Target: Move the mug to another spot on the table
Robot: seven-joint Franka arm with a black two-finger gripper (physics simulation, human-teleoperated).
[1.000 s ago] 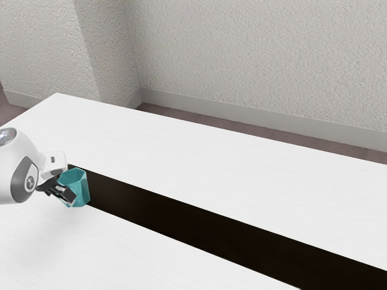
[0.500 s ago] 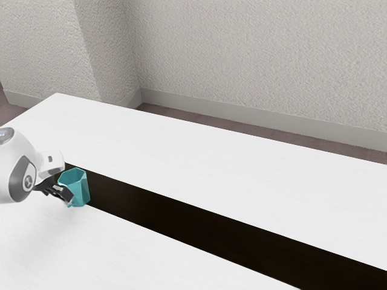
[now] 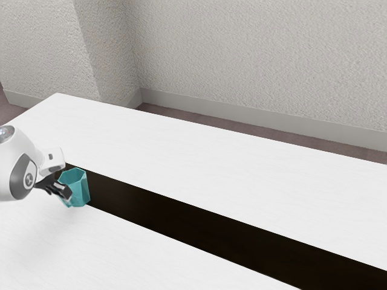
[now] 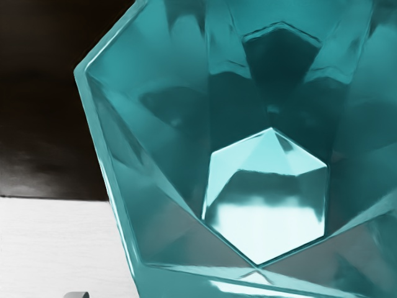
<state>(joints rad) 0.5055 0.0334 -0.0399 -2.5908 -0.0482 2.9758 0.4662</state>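
- Where the white arm [image 3: 18,175] comes in at the exterior view's left, its black tool [image 3: 60,192] sits right against the teal mug [image 3: 76,186], touching the mug's wall on the side that faces the arm.
- From where I stand, the tool's black parts overlap that near wall just below the rim. I cannot tell whether the tool is spread, pressed together or pinching the wall.
- The teal mug is on the tool's far side, toward the exterior view's right, mouth up and roughly upright.
- It lies at the border between the near white slab of the desk [image 3: 199,157] and the dark strip [image 3: 199,226] that runs across the desk from the mug toward the exterior view's lower right.
- I cannot tell whether its base rests on the desk or hangs a little above it.
- In the wrist view the teal mug [image 4: 260,205] is directly under the hand. The camera looks down into its faceted inside, to a pale six-sided floor.
- Beside the mug's outer wall in that view, the white desk [image 4: 56,248] meets the dark strip [image 4: 43,93], so the mug straddles that same border.
- Behind the desk, a rough pale wall [image 3: 242,54] with a light baseboard [image 3: 254,118] stands over a brownish floor [image 3: 242,128], all well apart from the mug.
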